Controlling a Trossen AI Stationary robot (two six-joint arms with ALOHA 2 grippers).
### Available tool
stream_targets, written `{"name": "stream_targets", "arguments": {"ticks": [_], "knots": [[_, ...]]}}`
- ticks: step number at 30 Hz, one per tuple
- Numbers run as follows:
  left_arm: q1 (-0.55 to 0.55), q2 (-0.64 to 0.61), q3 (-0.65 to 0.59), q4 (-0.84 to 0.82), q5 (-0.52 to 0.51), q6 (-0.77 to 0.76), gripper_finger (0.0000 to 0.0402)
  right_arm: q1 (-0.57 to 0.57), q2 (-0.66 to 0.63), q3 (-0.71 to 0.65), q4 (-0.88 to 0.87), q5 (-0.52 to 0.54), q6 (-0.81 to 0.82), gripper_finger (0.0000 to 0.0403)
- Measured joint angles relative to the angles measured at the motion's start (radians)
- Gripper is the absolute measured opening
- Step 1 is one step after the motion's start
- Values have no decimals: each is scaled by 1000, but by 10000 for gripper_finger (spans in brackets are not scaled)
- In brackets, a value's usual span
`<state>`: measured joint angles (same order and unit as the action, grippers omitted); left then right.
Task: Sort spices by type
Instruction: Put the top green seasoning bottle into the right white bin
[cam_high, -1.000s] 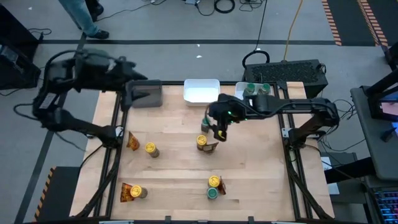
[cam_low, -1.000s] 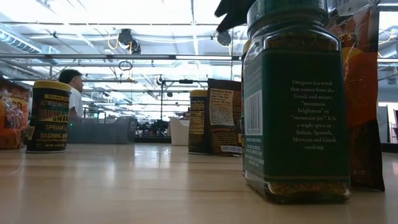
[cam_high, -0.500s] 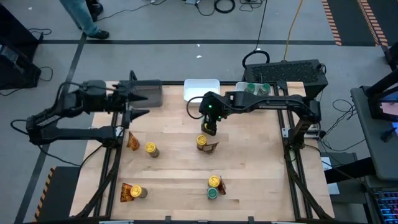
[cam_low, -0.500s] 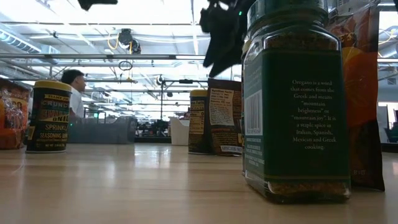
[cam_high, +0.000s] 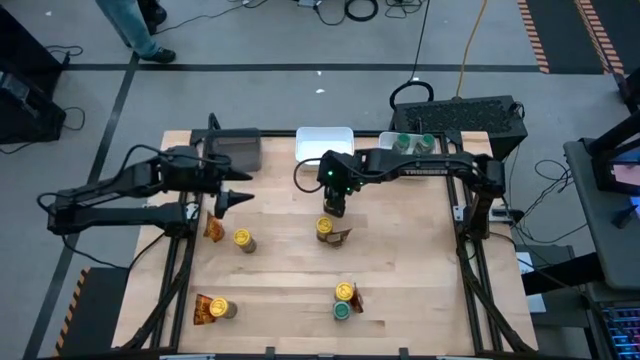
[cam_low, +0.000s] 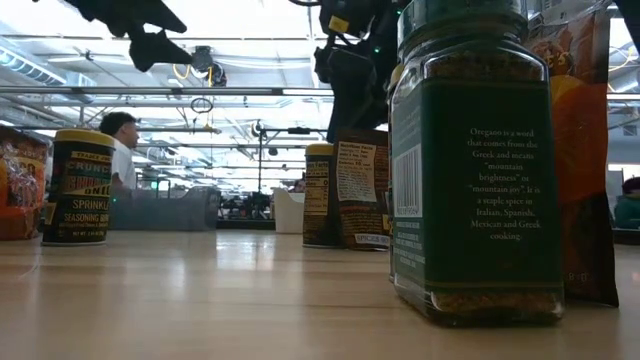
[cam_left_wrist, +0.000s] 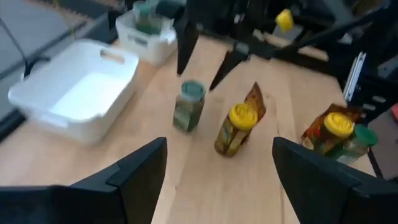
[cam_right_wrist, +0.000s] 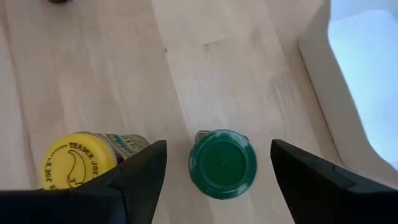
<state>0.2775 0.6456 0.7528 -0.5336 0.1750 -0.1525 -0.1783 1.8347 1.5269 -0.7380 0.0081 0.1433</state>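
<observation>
having swung our left gripper (cam_high: 238, 196) inward, we are hovering our right gripper (cam_right_wrist: 217, 180), fingers spread, straight above the upright green jar (cam_right_wrist: 222, 163).

A square glass jar with a dark green label (cam_low: 475, 190) reads "Oregano… Italian, Spanish, Mexican and Greek cooking." A round dark jar (cam_low: 82, 187) shows "SEASONING." A yellow round lid (cam_right_wrist: 79, 167) reads "TRADER JOE."
</observation>
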Motion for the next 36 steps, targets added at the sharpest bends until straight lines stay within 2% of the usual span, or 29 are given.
{"name": "stream_targets", "arguments": {"ticks": [10, 21, 31, 36], "knots": [[-18, 7, -122, 259, 14, -25, 295, -11, 36, 1, 20, -5, -2, 270], [-25, 22, -131, 265, 16, -25, 295, -13, 115, 0, -7, -6, -6, 270], [-25, 22, -131, 265, 15, -24, 295, -13, 123, 0, -6, -4, -6, 269], [-25, 22, -131, 264, 9, -23, 295, -13, 123, 0, -6, -4, -5, 248]]}}
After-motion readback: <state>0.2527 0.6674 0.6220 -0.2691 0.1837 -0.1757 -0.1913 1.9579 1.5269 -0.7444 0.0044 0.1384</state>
